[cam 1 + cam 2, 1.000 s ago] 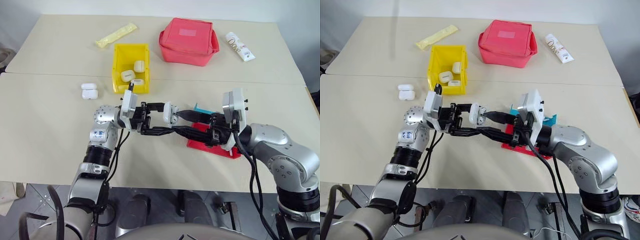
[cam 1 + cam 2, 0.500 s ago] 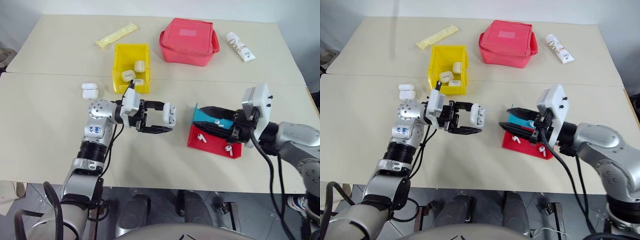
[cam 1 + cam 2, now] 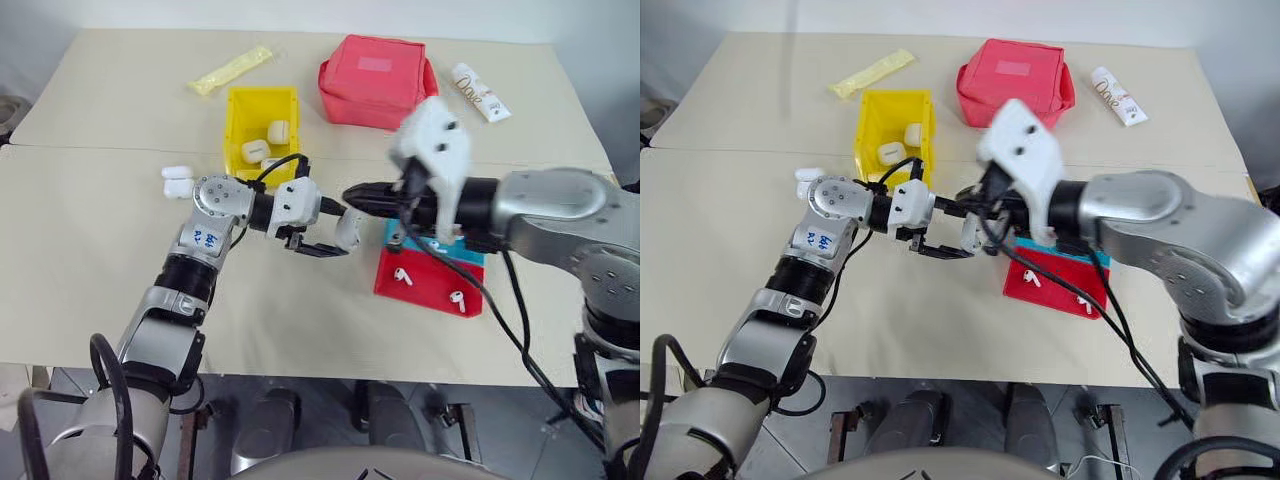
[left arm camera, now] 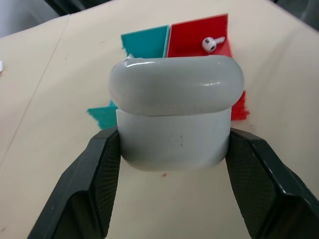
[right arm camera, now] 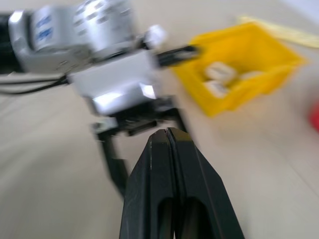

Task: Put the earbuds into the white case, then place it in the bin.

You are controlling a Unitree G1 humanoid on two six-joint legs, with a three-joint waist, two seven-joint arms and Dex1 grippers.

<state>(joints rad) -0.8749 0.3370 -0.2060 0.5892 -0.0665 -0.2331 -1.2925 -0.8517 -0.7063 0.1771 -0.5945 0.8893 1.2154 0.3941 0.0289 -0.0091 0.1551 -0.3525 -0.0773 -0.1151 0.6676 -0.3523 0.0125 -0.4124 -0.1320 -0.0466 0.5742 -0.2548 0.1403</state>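
The white case (image 4: pixel 175 117) sits clamped between the two black fingers of my left gripper (image 3: pixel 335 232), held above the table (image 3: pixel 90 250) near its middle, with its lid open, tipped back from the body. My right gripper (image 3: pixel 358 194) has its fingers pressed flat together with nothing between them, its tip just beside the case on the case's right and far side. Below and to the right of the case lies the shallow red-and-blue tray (image 3: pixel 432 290), with two earbuds (image 3: pixel 402 274) lying apart on its red part. The bin (image 3: pixel 262 133) stands farther away and to the left, well apart from the case, with several white look-alike cases (image 3: pixel 254 150) inside it. One more white case (image 3: pixel 177 179) rests on the table to the left of the bin. Beyond the bin lie a yellow packet (image 3: pixel 231 69), a pink-red pouch (image 3: pixel 377 81) and, at the far right, a white tube (image 3: pixel 478 91).
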